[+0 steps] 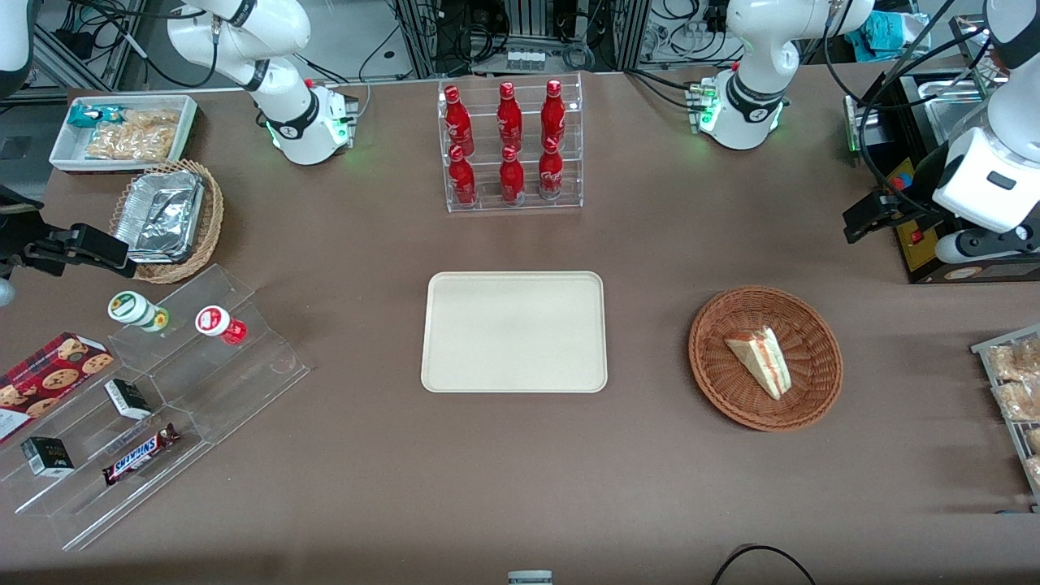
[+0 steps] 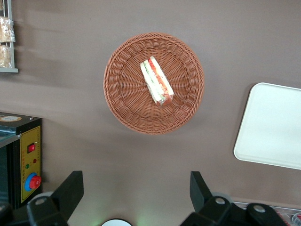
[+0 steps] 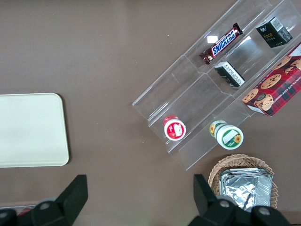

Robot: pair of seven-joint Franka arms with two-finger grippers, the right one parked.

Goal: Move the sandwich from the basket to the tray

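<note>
Gripper (image 2: 136, 188) high, fingers spread, empty. Sandwich (image 2: 156, 81) in basket (image 2: 117, 94) ahead of you (long axis runs between fingers); tray (image 2: 270, 127) beside.

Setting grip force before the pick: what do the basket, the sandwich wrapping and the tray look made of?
Basket: woven wicker, reddish-brown, matte, weave ribs visible. Sandwich: soft pale bread, probably in thin clear film, though little glare shows. Tray: seemingly moulded plastic, cream, smooth and matte, with low rim. The gripper is open, high above the table, farther from the front camera than the basket.
</note>
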